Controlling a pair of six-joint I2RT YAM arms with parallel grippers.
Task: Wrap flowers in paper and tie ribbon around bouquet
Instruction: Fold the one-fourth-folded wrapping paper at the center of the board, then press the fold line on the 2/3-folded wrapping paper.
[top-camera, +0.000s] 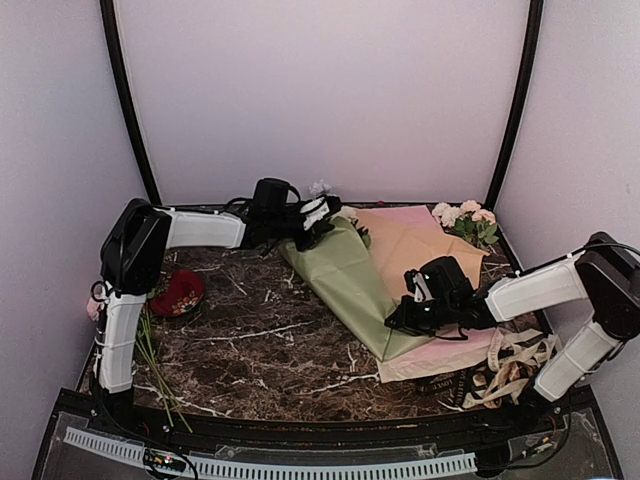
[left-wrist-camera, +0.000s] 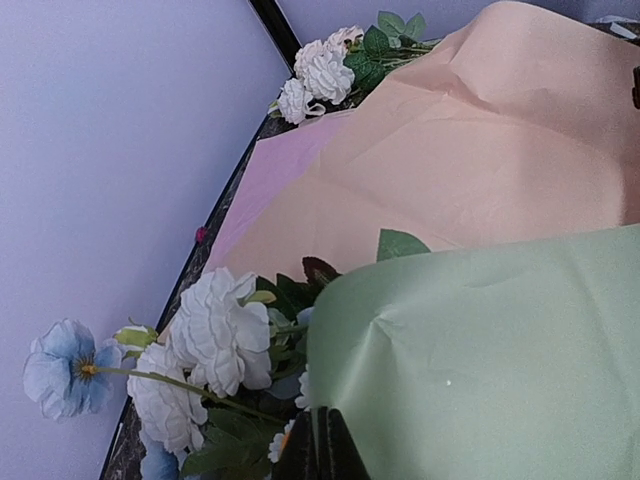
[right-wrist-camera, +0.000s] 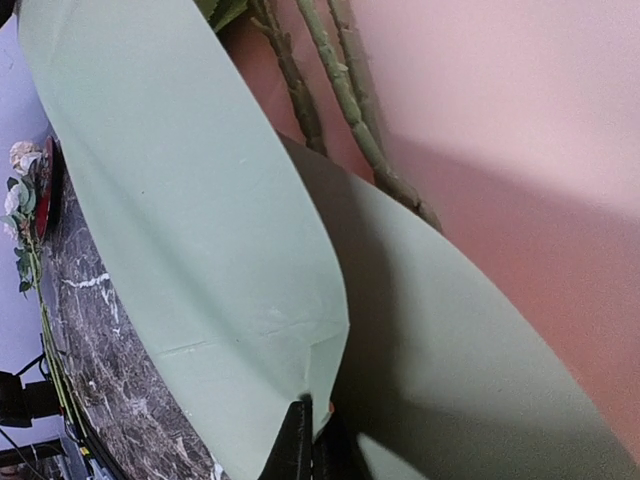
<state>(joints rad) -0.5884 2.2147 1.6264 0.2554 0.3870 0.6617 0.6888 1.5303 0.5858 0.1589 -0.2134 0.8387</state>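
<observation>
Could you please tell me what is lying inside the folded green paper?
Flower stems show at the narrow end of the green paper, and white and blue blossoms with leaves poke out of the wide end. The stretch between is covered.

The desk is dark brown stone with white marble veins, polished to a low gloss. The paper is sage-green, matt and smooth, with fine creases near one corner. The tan sheet is matt kraft paper with soft folds. The pink sheet is also matt and smooth. The flowers have ruffled, cloth-like petals and faintly shiny leaves, and their stems look like rough, knobbly plastic. The left claw and right claw are matt black. The arms have smooth white shells with a soft sheen and black joints.
</observation>
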